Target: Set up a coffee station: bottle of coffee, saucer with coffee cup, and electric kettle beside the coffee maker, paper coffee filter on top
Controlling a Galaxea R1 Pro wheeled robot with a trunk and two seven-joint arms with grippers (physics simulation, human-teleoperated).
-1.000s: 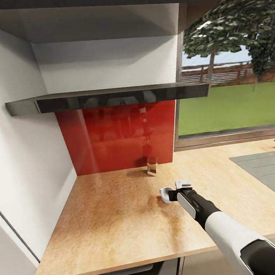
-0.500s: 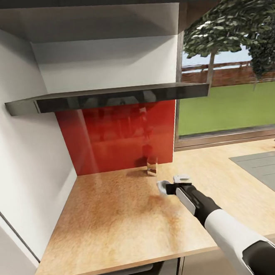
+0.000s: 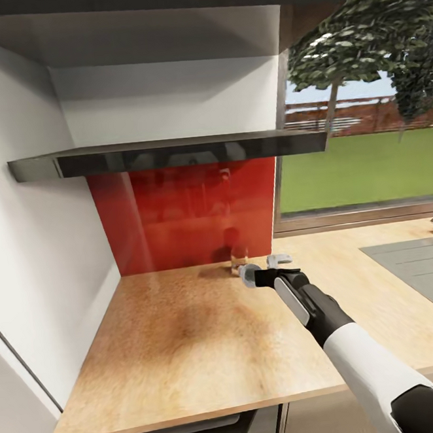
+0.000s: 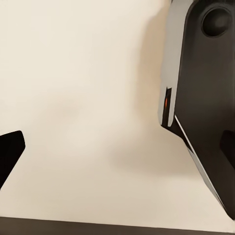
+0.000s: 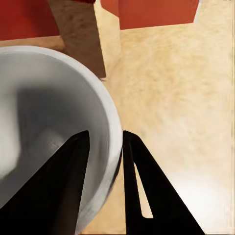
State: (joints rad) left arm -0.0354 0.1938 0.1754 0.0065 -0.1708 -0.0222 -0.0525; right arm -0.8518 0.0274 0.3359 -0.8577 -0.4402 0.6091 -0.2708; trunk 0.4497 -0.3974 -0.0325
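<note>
the right gripper (image 5: 105, 181) is pinching the rim of the smooth, round white coffee cup (image 5: 44, 127), one dark finger inside, one outside. it is holding the cup just above the speckled wooden countertop (image 3: 188, 337), beside a small glass jar (image 3: 239, 259) standing against the glossy red backsplash (image 3: 177, 220). the left gripper's fingers (image 4: 10, 154) are showing at the frame's edges; i cannot tell its grip.

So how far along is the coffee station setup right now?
Done: the bottle of coffee stands on the countertop. In hand: the right gripper pinches the coffee cup by its rim, one finger inside and one outside. Left: the cup isn't on a saucer yet; the filter and kettle steps remain.
</note>
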